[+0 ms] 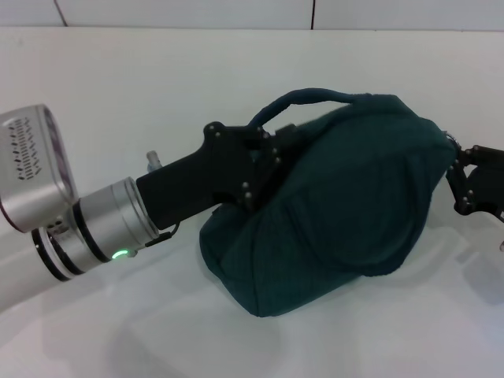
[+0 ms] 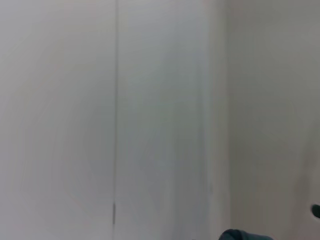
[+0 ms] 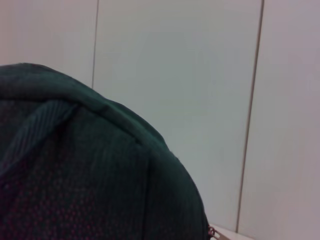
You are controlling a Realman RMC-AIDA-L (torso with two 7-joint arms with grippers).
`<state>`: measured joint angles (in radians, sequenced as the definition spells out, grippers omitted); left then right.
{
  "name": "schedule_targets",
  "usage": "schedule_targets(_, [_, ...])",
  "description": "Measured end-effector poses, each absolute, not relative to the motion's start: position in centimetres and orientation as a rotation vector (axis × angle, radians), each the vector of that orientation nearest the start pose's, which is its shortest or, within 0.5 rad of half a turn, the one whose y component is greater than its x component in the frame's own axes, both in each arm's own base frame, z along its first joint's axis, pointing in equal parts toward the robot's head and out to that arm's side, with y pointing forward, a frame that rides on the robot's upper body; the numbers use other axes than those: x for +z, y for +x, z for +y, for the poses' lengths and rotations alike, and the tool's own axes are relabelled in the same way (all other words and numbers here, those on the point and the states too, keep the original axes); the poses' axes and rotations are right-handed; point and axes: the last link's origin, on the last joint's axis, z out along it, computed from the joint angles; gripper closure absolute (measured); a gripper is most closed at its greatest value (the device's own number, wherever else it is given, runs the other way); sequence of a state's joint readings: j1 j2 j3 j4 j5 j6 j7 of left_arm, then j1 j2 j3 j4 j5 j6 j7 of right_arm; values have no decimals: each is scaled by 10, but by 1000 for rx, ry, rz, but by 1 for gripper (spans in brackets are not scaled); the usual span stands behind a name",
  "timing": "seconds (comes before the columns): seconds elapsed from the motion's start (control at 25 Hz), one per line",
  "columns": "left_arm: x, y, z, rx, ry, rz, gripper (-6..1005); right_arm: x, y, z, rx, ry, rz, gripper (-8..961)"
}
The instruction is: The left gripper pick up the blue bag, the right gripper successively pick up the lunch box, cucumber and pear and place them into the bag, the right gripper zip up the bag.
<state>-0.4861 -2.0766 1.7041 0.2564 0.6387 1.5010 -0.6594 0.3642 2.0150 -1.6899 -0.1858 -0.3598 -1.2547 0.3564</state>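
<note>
Head view: left gripper point(image 1: 264, 169) jaws clamp the bag point(image 1: 339, 197); right gripper point(image 1: 465, 185) at three o'clock, jaws unclear. You're zipping; next, let go of the zipper pull point(image 3: 212, 232) and the bag.

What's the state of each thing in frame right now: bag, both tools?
blue bag: bulging, on its side on the white table, handle arched up, looks closed from the head view.
left tool: against the bag's handle end; fingers hidden by the bag.
right tool: at the bag's opposite end, by the zipper pull; grip not visible.
</note>
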Motion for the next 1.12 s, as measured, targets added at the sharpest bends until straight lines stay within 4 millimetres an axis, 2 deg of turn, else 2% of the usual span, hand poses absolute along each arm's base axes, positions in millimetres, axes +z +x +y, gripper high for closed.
schedule_targets(0.16, [-66,-227,291,-1233,-2391,-282,910,-28,317,300,728,-2102,287,926])
schedule_targets(0.48, [-68,-227,287,-1242,-2382,-285,902,-20,313,299,787,-2061,272,883])
schedule_targets(0.56, [-68,-228,287,-1242,-2379,-289,900,-15,313,299,818,-2020,278,802])
schedule_targets(0.8, [-62,-237,283,-1244,-2268,-313,686,-3,312,292,895,-1949,278,577])
schedule_targets(0.88, [-57,-240,282,-1256,-2222,-332,454,-4,313,292,903,-1956,293,507])
schedule_targets(1.12, [-54,-242,282,-1266,-2197,-342,416,-9,318,295,879,-2041,390,361])
